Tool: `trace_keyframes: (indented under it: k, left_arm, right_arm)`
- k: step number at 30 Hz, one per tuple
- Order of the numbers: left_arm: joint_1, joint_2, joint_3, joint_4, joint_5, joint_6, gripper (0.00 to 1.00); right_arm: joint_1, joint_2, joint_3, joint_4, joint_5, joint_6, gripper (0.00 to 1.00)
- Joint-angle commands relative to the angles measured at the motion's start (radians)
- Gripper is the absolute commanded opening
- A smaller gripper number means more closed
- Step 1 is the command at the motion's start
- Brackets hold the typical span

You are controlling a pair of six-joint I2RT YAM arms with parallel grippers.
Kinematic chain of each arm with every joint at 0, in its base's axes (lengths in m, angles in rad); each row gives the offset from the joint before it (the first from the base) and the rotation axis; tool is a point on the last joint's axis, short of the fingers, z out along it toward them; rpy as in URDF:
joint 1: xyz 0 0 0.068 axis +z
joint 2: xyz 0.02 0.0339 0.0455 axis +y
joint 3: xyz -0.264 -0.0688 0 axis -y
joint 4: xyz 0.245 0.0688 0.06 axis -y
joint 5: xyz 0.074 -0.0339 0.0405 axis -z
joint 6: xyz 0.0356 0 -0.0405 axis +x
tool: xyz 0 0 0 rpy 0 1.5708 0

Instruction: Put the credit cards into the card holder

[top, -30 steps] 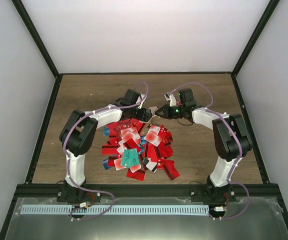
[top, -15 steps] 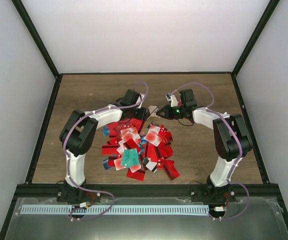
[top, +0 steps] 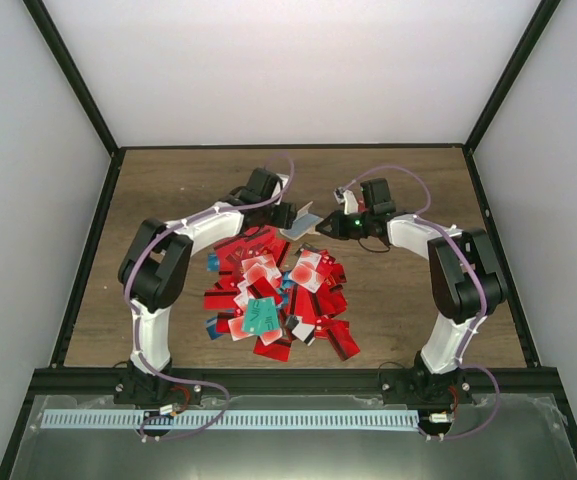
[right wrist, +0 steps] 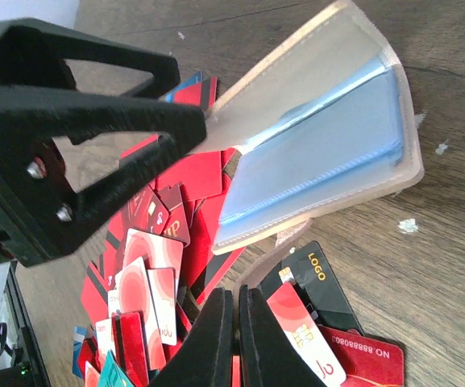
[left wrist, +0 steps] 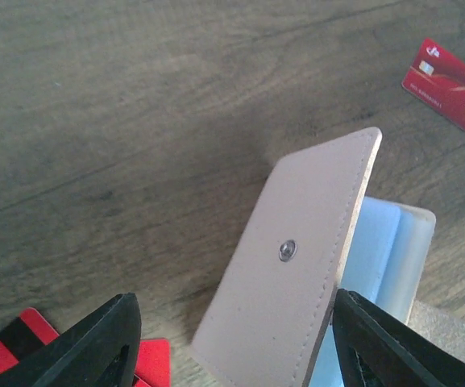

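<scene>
The card holder (top: 301, 222) hangs open above the far edge of the credit cards (top: 268, 290), which lie in a red heap. In the left wrist view its tan flap (left wrist: 296, 266) with a metal stud stands up between the spread fingers of my left gripper (left wrist: 234, 302), with the right finger at the flap's edge. The blue sleeves (right wrist: 321, 129) show in the right wrist view. My right gripper (right wrist: 238, 298) is shut, and a thin pale flap of the holder runs into its jaws. No card is in either gripper.
A black card marked LOGO (right wrist: 313, 278) and a white-red card lie beside the right fingers. A teal card (top: 261, 315) tops the pile's near side. One red card (left wrist: 450, 81) lies apart. Black frame rails (top: 88, 240) and white walls bound the wooden table (top: 168, 190).
My left gripper has moved back. The holder's tan flap has swung open wider between the grippers. The right gripper has hardly shifted.
</scene>
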Motion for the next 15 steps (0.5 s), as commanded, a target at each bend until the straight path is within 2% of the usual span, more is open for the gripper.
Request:
trace_keyframes:
  k: [1,10,15]
  left_arm:
    - [0.012,0.026,0.055,-0.025,-0.011,0.008,0.67]
    - [0.018,0.136,0.140,-0.003,0.118,0.047,0.65]
    - [0.023,0.179,0.187,-0.009,0.129,0.051,0.60]
  right_arm:
    - [-0.011,-0.036,0.004,-0.027,0.020,-0.017,0.01]
    - [-0.036,-0.026,-0.003,-0.044,0.070,-0.006,0.01]
    - [-0.048,-0.021,-0.005,-0.047,0.071,-0.003,0.01]
